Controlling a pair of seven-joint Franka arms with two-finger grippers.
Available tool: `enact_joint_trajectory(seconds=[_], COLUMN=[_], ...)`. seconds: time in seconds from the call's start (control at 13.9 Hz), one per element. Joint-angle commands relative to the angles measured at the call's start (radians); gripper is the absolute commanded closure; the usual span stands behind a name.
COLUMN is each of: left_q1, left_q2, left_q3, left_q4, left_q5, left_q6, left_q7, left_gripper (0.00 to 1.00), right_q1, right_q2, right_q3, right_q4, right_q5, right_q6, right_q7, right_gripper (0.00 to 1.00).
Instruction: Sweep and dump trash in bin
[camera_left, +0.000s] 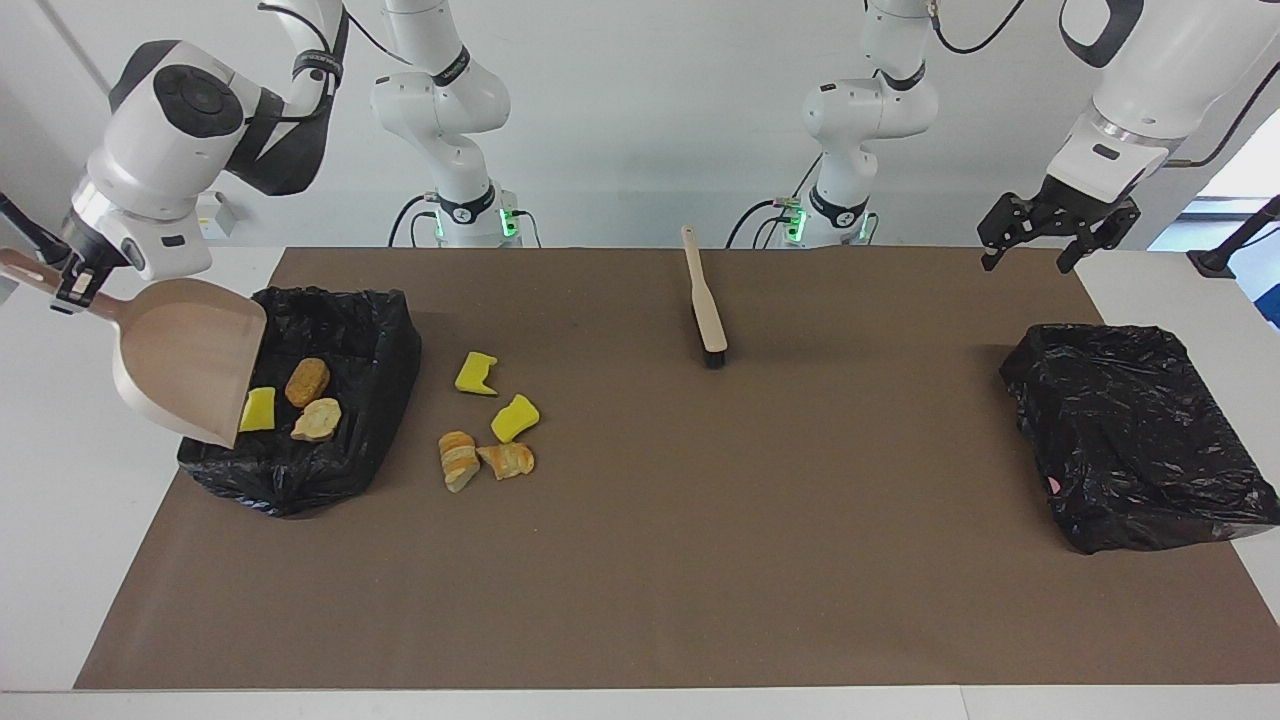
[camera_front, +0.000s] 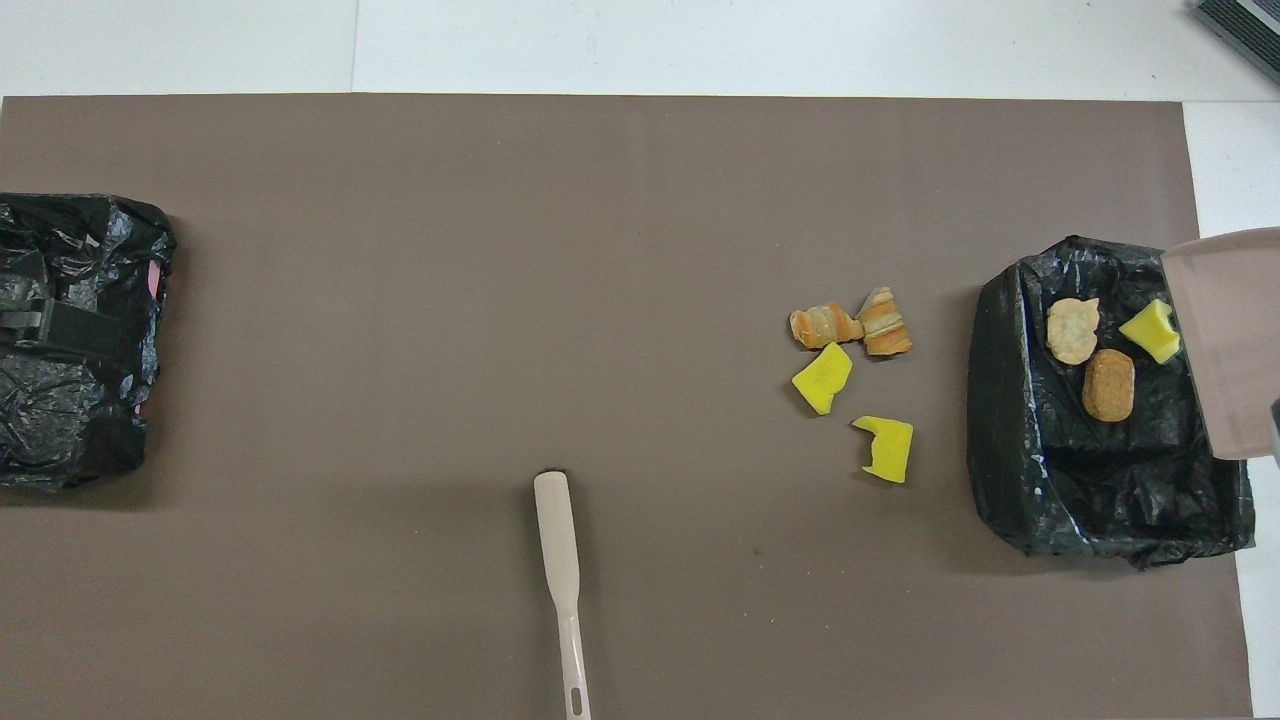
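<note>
Dustpan (camera_front: 1230, 340) cut off by the overhead frame's edge; its handle's end (camera_left: 12, 265) leaves the facing view; brush (camera_left: 705, 305) bristles barely visible.

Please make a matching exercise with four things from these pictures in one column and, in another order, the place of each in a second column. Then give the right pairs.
Things:
1. brush
2. nugget
3. dustpan
4. striped bread pieces

Places:
A. in the bin at the right arm's end
B. on the mat beside that bin
C. in the right gripper, tilted over that bin
D. on the mat's middle, near the robots

Pairs: 1-D, 2-A, 3-C, 4-B
</note>
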Motion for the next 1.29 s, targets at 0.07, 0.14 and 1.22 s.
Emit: enact_joint_trajectory(seconds=[0.07, 0.14, 1.22], left_q1=[0.007, 0.009, 0.009], left_q2=[-0.004, -0.004, -0.004], left_q3=[-0.005, -0.005, -0.005], left_q4=[0.009, 0.009, 0.009], left_q5=[0.014, 0.014, 0.014], left_q6=[-0.015, -0.015, -0.015], left_q7=[0.0, 0.0, 0.0], left_gripper=[0.0, 0.0, 0.0], right_q1=[0.008, 0.008, 0.217], right_q2=[0.005, 0.005, 0.075], right_q3=[0.055, 0.087, 0.257], right_q4=[0.142, 0.171, 0.191], right_q5=[0.147, 0.163, 0.649], right_q6=[-0.128, -0.176, -0.318], right_q7=[0.095, 0.135, 1.305], right_gripper=[1.0, 1.0, 1.0])
